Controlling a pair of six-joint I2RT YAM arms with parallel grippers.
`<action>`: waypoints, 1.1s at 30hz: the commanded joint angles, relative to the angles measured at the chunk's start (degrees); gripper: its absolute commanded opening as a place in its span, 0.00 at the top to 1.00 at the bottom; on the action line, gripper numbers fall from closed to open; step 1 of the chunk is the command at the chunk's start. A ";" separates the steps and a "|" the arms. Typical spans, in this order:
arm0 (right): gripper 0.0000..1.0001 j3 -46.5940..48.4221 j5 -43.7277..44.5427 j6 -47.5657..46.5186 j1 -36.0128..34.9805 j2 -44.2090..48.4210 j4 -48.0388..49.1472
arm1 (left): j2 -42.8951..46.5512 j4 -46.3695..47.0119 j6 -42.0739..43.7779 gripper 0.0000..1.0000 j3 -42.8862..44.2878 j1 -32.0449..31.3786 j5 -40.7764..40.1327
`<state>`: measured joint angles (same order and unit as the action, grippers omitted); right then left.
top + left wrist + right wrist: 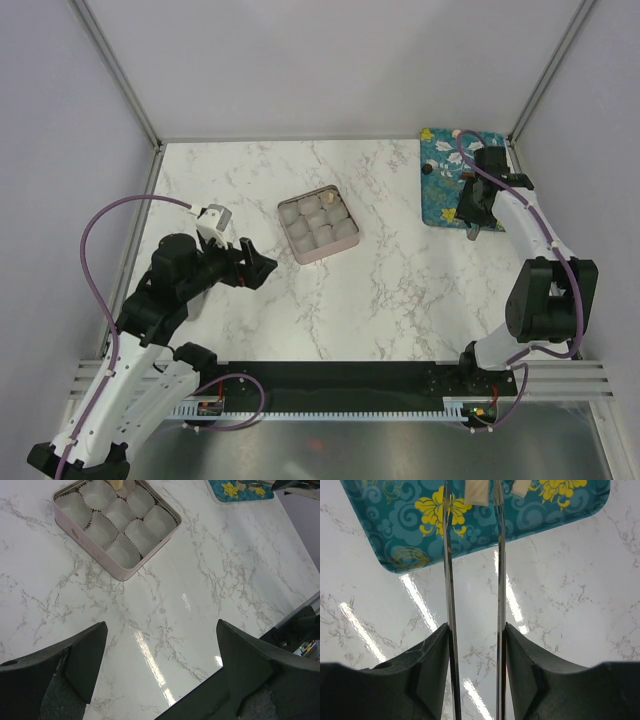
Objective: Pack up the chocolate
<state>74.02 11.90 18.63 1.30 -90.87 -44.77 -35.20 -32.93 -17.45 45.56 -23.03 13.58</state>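
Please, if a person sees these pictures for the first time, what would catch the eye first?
The teal tray with yellow flowers at the table's far right corner stands out; the right jaws clamp thin metal tongs that reach over it to cream-white chocolate pieces. In the middle of the marble table sits a pink tin of white paper cups, mostly empty, with the left jaws wide open to its left.

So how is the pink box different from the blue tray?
The pink tin has walls and white paper cups; the blue tray is almost flat with yellow flowers. The tin sits in the middle, the tray in the far right corner. Only the tray has tongs over it. Both hold chocolate.
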 commanded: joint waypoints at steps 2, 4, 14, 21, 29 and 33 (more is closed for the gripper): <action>0.47 -0.72 0.23 -0.18 2.12 2.63 1.62 | -0.04 0.41 2.25 0.02 -0.03 -0.44 0.65; 0.47 -1.07 -0.47 -0.18 2.48 2.28 2.14 | -0.13 0.50 2.33 0.02 -0.12 -0.44 0.74; 0.47 -2.91 -3.37 -0.70 3.09 -0.18 5.92 | -0.31 0.41 2.25 0.02 -0.03 -0.44 0.13; 0.50 -3.71 -3.46 -0.88 3.01 -1.85 7.51 | -0.40 0.14 2.25 0.02 -0.12 -0.44 -0.31; 0.57 -3.27 -4.43 -1.14 3.01 -1.50 7.07 | -1.01 0.15 2.33 0.02 -0.12 -0.44 -0.05; 0.60 -3.18 -5.31 -1.32 2.92 -0.28 6.11 | -0.84 0.23 2.33 0.02 -0.03 -0.44 -0.05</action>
<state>70.19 7.75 17.76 4.23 -92.82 -39.31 -36.27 -32.97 -17.45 45.56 -23.29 13.56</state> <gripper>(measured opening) 0.431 0.979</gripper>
